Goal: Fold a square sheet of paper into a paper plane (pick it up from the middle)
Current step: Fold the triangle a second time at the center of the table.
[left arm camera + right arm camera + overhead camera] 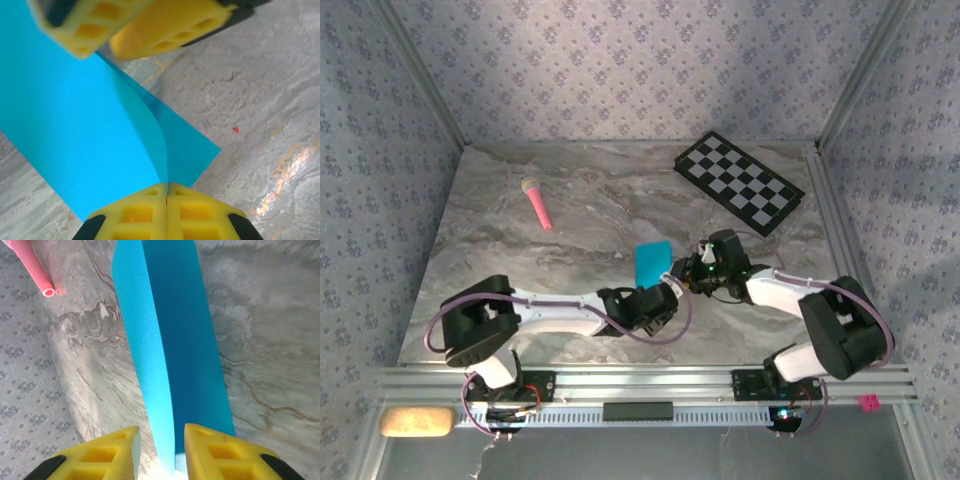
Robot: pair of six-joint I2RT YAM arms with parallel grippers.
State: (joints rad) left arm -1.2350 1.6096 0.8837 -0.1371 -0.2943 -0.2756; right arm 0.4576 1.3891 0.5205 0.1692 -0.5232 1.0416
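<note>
Left gripper [166, 192] is pinched tight on the folded bright cyan-blue square sheet of paper [90, 130], which we hold above the marble table [260, 100]; our right gripper [161, 440] stands parted astride the fold, probably letting go to regrip.

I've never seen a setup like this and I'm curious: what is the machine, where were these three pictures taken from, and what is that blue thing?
It is two robot arms on a marble-patterned table. One picture looks down from above; the others come from cameras on each wrist, so yellow fingers show. The left gripper is shut on a folded blue paper sheet. The right gripper has its fingers apart, with the paper between them. A pink stick and a checkered board lie farther back.
</note>
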